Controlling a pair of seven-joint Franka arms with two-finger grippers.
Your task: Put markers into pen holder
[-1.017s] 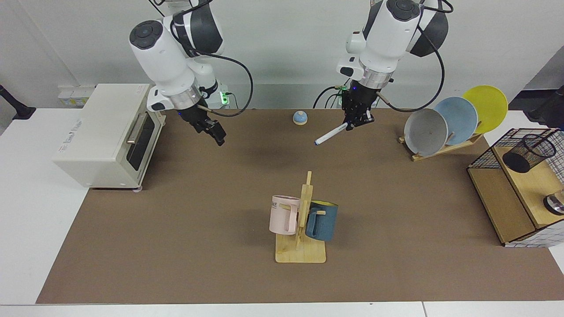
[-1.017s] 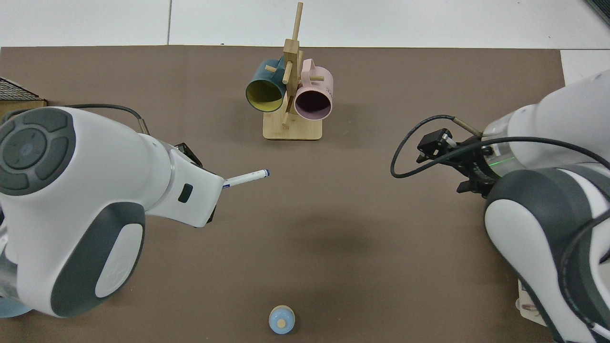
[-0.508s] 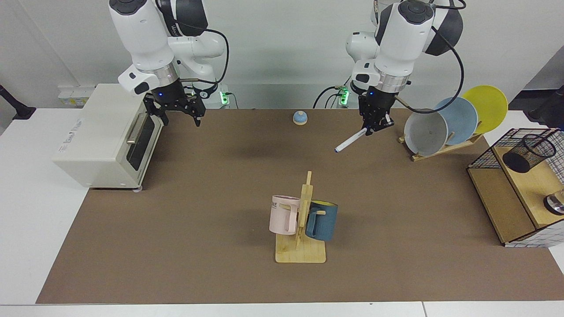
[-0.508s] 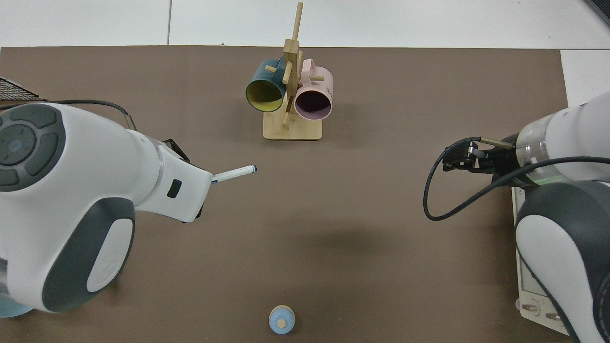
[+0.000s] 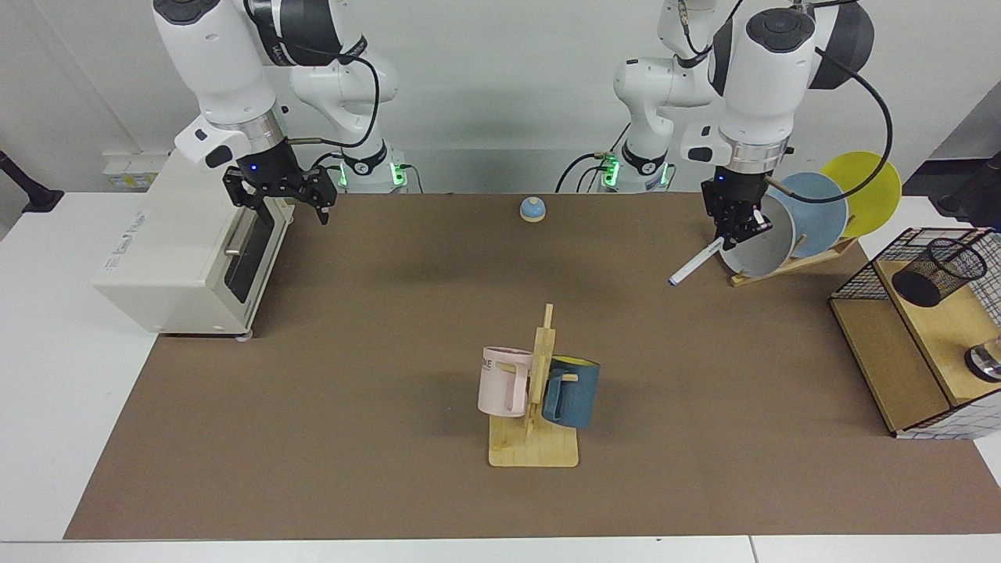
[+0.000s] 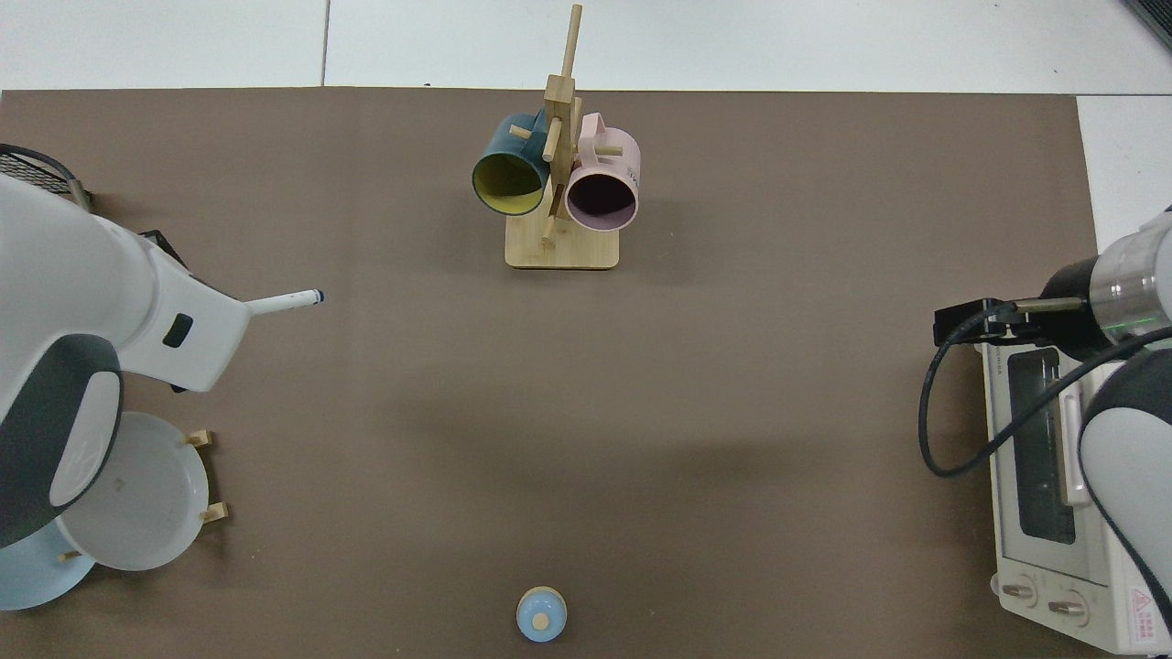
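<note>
Aloft over the brown mat (image 5: 352,438), the left gripper (image 5: 737,232) is clenched on the upper end of the marker (image 5: 696,264), which hangs tilted in the air with its dark blue tip pointing toward 7 o'clock in the facing view. Gripper and marker are just in front of the grey plate (image 5: 770,238) in the wooden plate rack (image 5: 790,262), where a blue plate (image 5: 817,205) and a yellow plate (image 5: 868,184) stand behind it. From above, only the marker's lower half (image 6: 286,300) shows, poking out toward 3 o'clock from under the arm's white wrist. The pen holder (image 5: 938,271) stands well apart at 3 o'clock from the marker, upright on a wooden shelf (image 5: 938,336) inside a black wire-grid basket (image 5: 860,277). The right gripper (image 5: 278,205) waits with its fingers spread, just beside the top front edge of the toaster oven (image 5: 188,250), near 9 o'clock on the mat. A mug tree (image 5: 539,391) with a pink mug (image 5: 500,381) and a blue mug (image 5: 575,391) stands mid-mat, a small blue knob-like object (image 5: 532,209) at 12 o'clock from it.
</note>
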